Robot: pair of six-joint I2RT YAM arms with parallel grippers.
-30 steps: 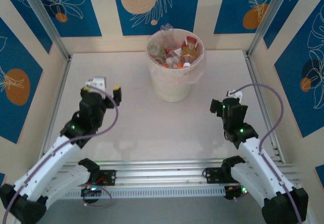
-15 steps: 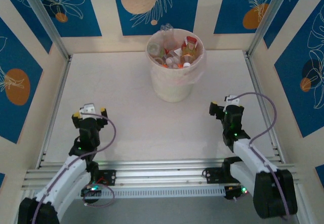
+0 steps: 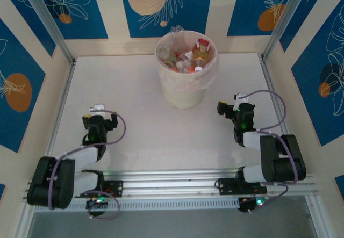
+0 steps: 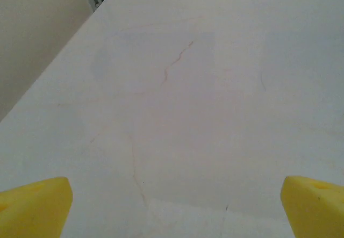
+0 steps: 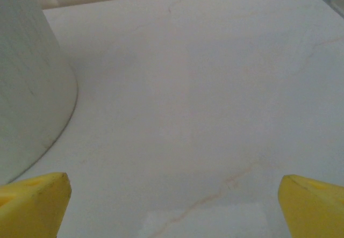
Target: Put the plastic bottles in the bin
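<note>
The cream-white bin (image 3: 183, 94) stands at the back middle of the table, a clear liner round its rim. Several plastic bottles (image 3: 189, 57) with orange, red and yellow labels lie piled inside it. My left gripper (image 3: 99, 121) rests low at the near left, far from the bin, open with nothing between its yellow fingertips (image 4: 33, 206). My right gripper (image 3: 235, 108) sits low at the near right, a little right of the bin, also open and empty. In the right wrist view the bin's wall (image 5: 27, 87) stands at the left, beyond the gripper (image 5: 173, 210).
The white marbled table (image 3: 145, 136) stretches between the arms and the bin. Aluminium rails (image 3: 172, 185) run along the near edge. Metal posts (image 3: 51, 28) and blue-patterned walls close in the sides and back.
Both arms have folded back toward their bases, bringing the grippers down and the left one nearer the front edge. Both grippers stayed open and empty. The bin and its bottles have not moved.
</note>
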